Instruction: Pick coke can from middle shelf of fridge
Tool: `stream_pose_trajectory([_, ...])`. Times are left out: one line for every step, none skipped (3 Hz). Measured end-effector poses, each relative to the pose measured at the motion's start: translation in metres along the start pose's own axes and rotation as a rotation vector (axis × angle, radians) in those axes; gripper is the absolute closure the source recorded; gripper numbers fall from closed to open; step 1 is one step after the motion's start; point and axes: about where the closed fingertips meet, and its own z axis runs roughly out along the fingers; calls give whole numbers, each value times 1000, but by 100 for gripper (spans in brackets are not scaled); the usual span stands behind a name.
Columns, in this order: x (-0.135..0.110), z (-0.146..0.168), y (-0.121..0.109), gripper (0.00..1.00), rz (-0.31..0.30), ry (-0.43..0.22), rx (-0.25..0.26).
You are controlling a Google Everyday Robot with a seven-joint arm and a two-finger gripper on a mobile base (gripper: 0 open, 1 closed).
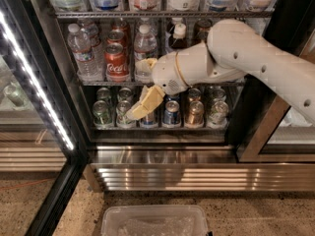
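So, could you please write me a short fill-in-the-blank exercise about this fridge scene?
1. The coke can stands on the middle shelf between two water ____.
2. The gripper hangs before the cans one shelf ____ the coke can.
3. The fridge has its door standing ____.
Missing words: bottles; below; open.

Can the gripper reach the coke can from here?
Probably yes: the coke can stands at the front of the middle shelf with nothing before it. The gripper hangs lower, right of it in the picture, so it must rise first.
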Motion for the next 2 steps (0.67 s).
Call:
stream_pose_trajectory([-1,17,-23,0,-35,-48,102])
stream_pose_trajectory([-5,23,-55,0,-73,-64,201])
